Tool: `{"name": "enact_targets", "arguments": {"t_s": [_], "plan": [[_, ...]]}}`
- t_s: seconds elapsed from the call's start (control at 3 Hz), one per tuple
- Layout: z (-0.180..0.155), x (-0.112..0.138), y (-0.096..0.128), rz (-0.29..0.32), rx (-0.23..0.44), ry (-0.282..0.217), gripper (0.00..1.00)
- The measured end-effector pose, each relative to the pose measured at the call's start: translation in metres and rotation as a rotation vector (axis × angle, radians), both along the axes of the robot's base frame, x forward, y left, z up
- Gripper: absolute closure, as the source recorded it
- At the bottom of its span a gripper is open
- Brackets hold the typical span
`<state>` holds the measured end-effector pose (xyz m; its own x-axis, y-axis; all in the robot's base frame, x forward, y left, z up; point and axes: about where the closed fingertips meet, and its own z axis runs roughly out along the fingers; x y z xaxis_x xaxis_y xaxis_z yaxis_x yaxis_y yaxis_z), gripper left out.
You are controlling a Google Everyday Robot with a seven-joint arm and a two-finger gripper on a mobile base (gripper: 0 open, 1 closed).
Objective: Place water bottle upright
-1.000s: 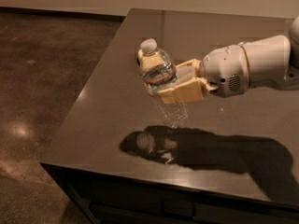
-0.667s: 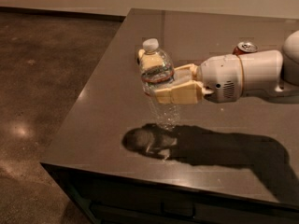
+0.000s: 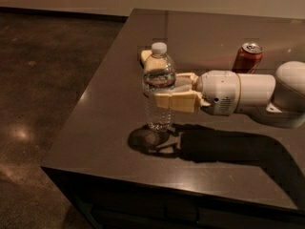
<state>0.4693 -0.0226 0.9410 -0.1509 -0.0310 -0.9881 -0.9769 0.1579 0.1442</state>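
The water bottle [image 3: 158, 87] is a clear ribbed bottle with a white cap and a label band. It stands upright, and its base meets the dark table [image 3: 105, 128] near the left front part. My gripper [image 3: 155, 82] reaches in from the right on a white arm and is shut on the bottle's middle. One cream finger [image 3: 175, 101] lies in front of the bottle. A yellow object on the table shows behind the bottle's shoulder.
A red-orange soda can [image 3: 248, 57] stands upright behind my arm, at the back right. The table's left edge and front edge are close to the bottle. A dark polished floor [image 3: 43, 89] lies to the left.
The bottle was tilted and held above the table. Now it is upright and lower, with its base on the surface. My arm has come down with it, uncovering the soda can.
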Motion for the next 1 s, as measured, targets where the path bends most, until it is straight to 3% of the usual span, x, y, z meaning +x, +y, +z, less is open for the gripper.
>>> {"name": "enact_targets", "arguments": {"t_s": [0.33,1.0], "plan": [[-0.0043,0.0005,0.0023,-0.006,0.051,-0.048,1.0],[-0.0098,-0.0027,0.0058,0.008,0.061,-0.154,0.58]]}}
